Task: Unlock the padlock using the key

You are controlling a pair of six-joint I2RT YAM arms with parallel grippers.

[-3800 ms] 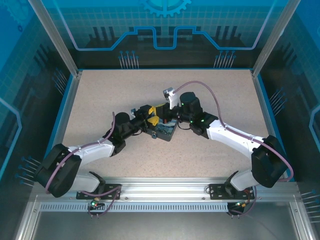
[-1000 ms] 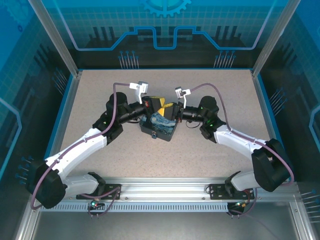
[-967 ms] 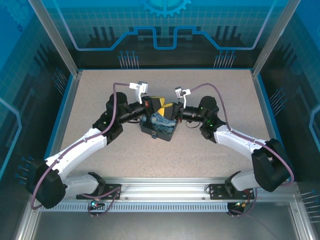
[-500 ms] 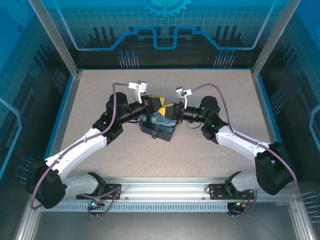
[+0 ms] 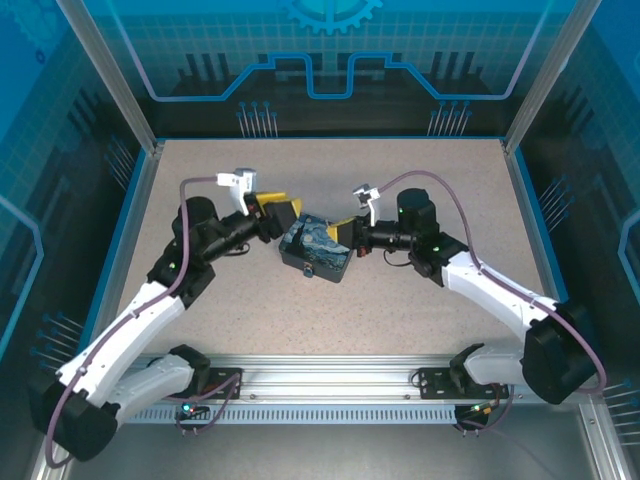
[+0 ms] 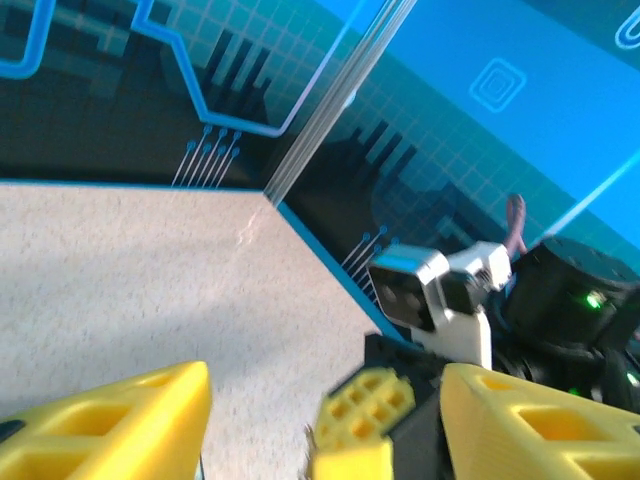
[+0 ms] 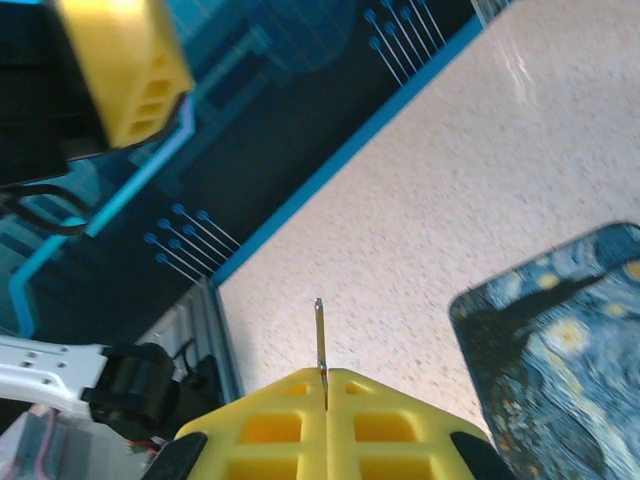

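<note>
Left arm (image 5: 140, 315) backed off the shut box (image 5: 322, 250); right jaws pinch key (image 7: 319, 335)

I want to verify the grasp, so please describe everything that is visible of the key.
The key appears in the right wrist view as a thin, flat sliver of brass-coloured metal, seen edge-on. It is held by the right gripper, shut on it, in the seam between its yellow fingers, which hide its lower part. The free end sticks straight out above the speckled table, touching nothing else. Its teeth and head cannot be made out.
</note>
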